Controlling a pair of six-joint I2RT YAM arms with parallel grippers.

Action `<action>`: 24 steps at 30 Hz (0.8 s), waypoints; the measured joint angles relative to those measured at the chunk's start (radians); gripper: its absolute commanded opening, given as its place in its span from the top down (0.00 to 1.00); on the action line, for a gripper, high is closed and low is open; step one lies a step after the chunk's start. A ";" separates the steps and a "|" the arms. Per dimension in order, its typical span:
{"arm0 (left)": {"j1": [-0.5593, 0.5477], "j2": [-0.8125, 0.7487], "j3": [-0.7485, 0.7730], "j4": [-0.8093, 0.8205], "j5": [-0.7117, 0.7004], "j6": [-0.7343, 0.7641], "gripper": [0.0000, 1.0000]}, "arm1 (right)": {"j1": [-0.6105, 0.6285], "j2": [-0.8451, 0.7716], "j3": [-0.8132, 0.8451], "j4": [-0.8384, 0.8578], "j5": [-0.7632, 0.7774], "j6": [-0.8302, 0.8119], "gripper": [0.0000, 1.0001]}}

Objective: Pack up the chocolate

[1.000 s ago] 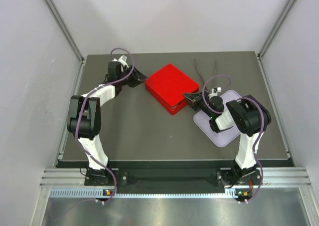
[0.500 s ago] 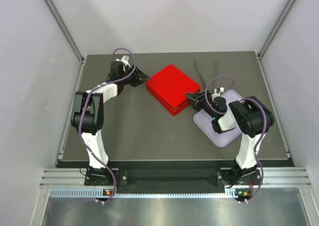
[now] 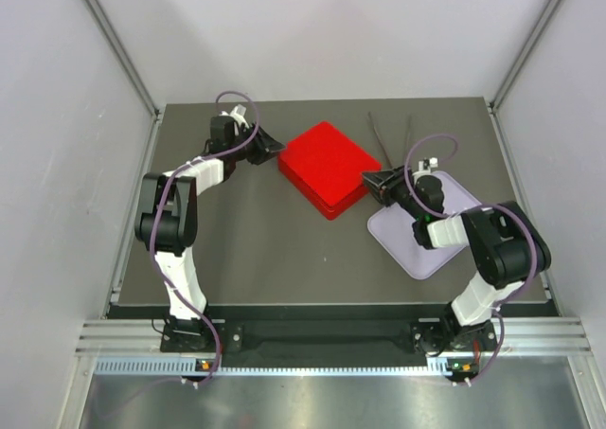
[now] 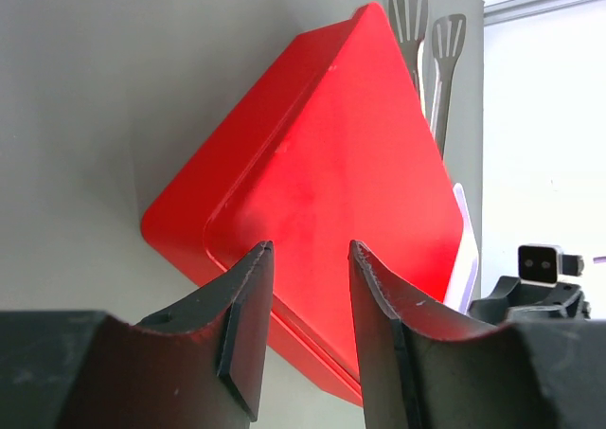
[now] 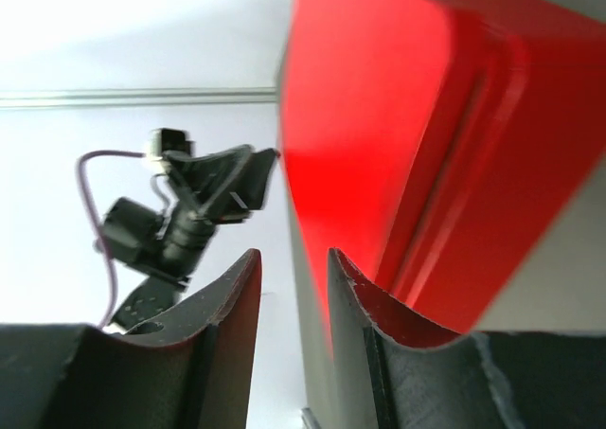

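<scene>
The chocolate is out of view. A closed red box [image 3: 325, 167] lies on the dark table, a corner towards each arm. My left gripper [image 3: 275, 147] hovers low at the box's left corner; in the left wrist view its fingers [image 4: 308, 249] stand apart with only the red lid [image 4: 331, 164] behind them. My right gripper [image 3: 371, 181] is at the box's right corner. In the right wrist view it [image 5: 294, 259] is open and holds nothing, with the box side [image 5: 407, 135] just past its right finger.
Metal tongs [image 3: 390, 131] lie behind the box near the back edge. A pale lavender tray [image 3: 445, 249] sits under the right arm. The left arm's wrist [image 5: 189, 206] shows across the box in the right wrist view. White walls enclose the table.
The right gripper has opened at the box's right corner, and that arm's elbow has swung out to the right. The left gripper shifted slightly towards the box's left corner early on, then stayed still.
</scene>
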 measured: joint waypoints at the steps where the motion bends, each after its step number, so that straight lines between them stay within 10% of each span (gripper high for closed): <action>1: 0.000 0.000 0.000 0.000 0.000 0.000 0.58 | -0.003 -0.011 -0.003 -0.029 0.001 -0.005 0.66; 24: 0.000 0.134 0.362 -0.191 -0.071 0.239 0.55 | -0.011 -0.259 0.179 -0.783 0.129 -0.310 0.55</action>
